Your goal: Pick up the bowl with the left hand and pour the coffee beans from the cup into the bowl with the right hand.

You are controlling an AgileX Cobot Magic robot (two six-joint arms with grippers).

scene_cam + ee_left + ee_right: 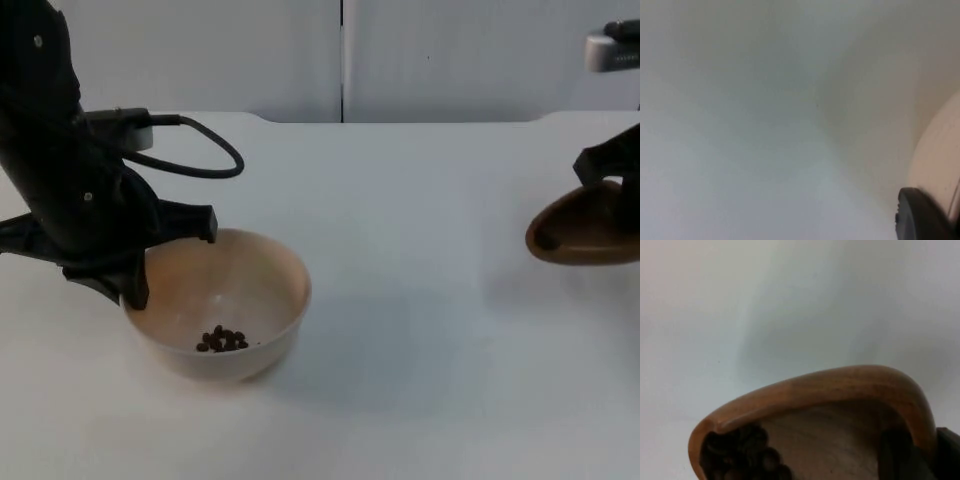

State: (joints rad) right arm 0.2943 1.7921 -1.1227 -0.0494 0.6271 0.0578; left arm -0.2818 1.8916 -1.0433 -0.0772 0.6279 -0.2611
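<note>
A cream bowl (262, 290) sits left of the table's middle with a small heap of coffee beans (222, 340) at its bottom. My left gripper (150, 265) is shut on the bowl's left rim. In the left wrist view one fingertip (920, 217) presses against the bowl's wall (940, 160). At the table's right edge my right gripper (608, 180) is shut on the rim of a brown wooden cup (585, 230), which is tilted on its side well away from the bowl. In the right wrist view the cup (840, 390) holds dark beans (740, 455), with one finger (897, 455) inside the rim.
The white table (420, 330) lies open between bowl and cup. The grey partition wall (450, 50) closes off the far edge.
</note>
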